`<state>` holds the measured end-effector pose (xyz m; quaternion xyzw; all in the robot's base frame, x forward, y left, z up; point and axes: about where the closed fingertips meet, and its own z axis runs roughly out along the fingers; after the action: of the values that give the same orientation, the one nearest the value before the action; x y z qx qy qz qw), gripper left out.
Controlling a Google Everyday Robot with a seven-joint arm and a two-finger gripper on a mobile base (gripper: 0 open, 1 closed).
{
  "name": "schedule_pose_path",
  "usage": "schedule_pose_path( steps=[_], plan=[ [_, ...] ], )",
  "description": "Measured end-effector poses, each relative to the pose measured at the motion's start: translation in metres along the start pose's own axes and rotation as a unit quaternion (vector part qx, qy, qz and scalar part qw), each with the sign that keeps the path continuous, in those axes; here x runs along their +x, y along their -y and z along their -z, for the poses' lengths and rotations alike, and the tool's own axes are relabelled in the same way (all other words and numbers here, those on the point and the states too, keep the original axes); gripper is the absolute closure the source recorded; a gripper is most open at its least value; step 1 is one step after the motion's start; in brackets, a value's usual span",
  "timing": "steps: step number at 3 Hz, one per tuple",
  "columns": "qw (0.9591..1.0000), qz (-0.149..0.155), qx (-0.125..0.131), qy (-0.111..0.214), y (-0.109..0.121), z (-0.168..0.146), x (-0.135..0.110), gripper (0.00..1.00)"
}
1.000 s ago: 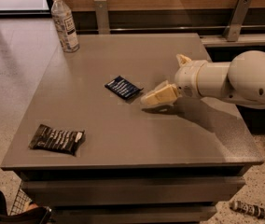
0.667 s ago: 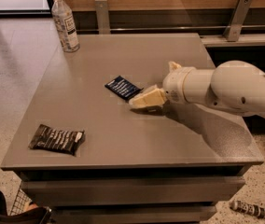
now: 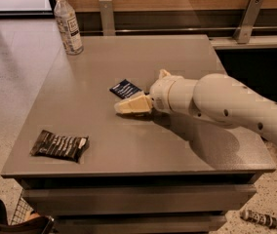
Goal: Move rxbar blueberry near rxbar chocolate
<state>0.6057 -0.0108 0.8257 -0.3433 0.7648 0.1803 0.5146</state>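
Closest to me, near the front left corner of the table [image 3: 187, 150], the rxbar chocolate [image 3: 59, 145] lies flat, with its long side running along the front edge. Farther back, about in the middle of the table, is the gripper [image 3: 124, 107]. It sits low over the top and points to the left in my view. It is open, and it holds nothing. Between its fingers, the rxbar blueberry [image 3: 125, 88] lies flat and turned, with one corner toward the gripper. They are very close, but I cannot tell if they touch. The two bars are well apart, so I think the blue one has to come toward me and to the left. Way at the back left stands a water bottle [image 3: 68, 23].
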Motion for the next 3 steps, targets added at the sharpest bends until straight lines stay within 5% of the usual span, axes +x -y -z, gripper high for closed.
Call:
schedule_pose_path(
  steps=[1, 3],
  plan=[
    [0.9997, -0.022, -0.013, 0.002, -0.0091, -0.0211, 0.0084, 0.03],
    [0.9991, -0.039, -0.018, 0.000, -0.0094, -0.0239, 0.0113, 0.57]
  ],
)
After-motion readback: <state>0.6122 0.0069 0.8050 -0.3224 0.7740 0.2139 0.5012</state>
